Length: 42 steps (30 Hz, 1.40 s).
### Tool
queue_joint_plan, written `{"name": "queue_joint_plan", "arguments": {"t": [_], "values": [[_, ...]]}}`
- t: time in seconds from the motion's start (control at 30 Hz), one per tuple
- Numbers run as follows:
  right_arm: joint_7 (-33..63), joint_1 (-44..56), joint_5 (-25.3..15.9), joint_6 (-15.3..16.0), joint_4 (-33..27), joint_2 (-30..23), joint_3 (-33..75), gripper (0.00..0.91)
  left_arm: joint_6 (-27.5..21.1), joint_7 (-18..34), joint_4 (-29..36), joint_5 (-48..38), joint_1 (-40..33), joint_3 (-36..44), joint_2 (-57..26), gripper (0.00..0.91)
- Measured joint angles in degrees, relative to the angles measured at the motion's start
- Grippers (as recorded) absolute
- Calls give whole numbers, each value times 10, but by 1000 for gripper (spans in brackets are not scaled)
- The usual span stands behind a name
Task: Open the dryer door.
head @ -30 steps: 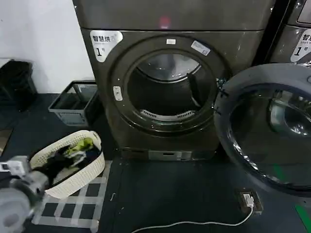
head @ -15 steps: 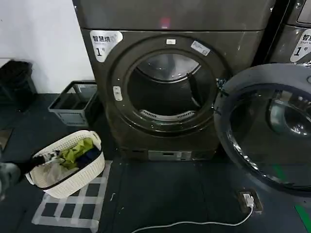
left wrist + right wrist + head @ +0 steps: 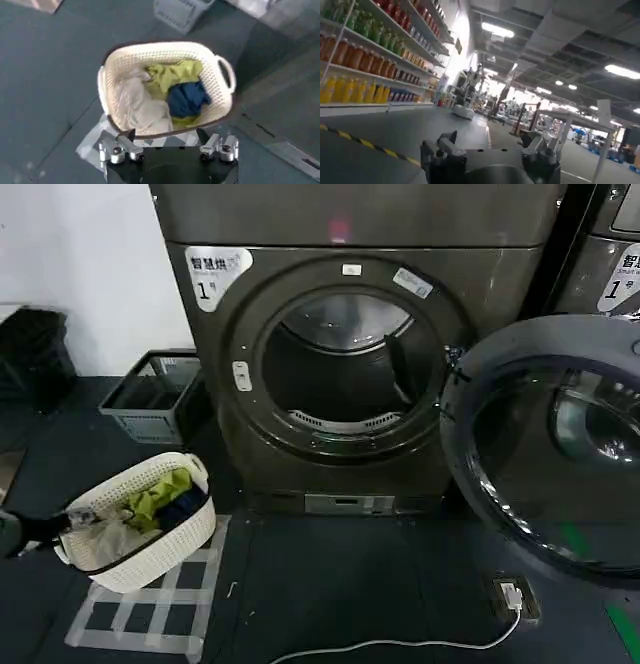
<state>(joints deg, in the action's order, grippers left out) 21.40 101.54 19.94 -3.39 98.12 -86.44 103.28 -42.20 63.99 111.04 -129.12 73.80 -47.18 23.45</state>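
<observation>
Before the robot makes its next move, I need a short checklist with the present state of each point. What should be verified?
1. Dryer door swung fully open: ok.
2. Drum opening free of obstruction: ok.
3. Left gripper open, holding nothing: ok.
4. Left gripper above the laundry basket, not touching it: ok.
5. Right gripper open and empty: ok.
6. Cable on the floor clear of the arms: ok.

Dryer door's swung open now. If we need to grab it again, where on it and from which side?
Probably the dryer door's free rim, the edge farthest from its hinge beside the drum opening. Approach from the front: the glass is smooth, and only the ring's edge offers a pinch.
</observation>
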Motion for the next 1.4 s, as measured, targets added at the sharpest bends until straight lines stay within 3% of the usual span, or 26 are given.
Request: {"name": "queue_joint_plan", "arguments": {"t": [0.27,0.57,1.17,1.4], "values": [[-2,1,0,-5,0,-3,2,907,0,15,-68,-42,-94,72,-21,907],[-22,4,-1,-31,0,-10,3,907,0,17,-91,-50,-180,140,-26,907],[0,2,2,-27,-13,-9,4,907,0,20,-109,-57,-233,190,-24,907],[31,-4,20,-6,-16,-9,13,907,0,20,-114,-60,-237,192,-24,907]]}}
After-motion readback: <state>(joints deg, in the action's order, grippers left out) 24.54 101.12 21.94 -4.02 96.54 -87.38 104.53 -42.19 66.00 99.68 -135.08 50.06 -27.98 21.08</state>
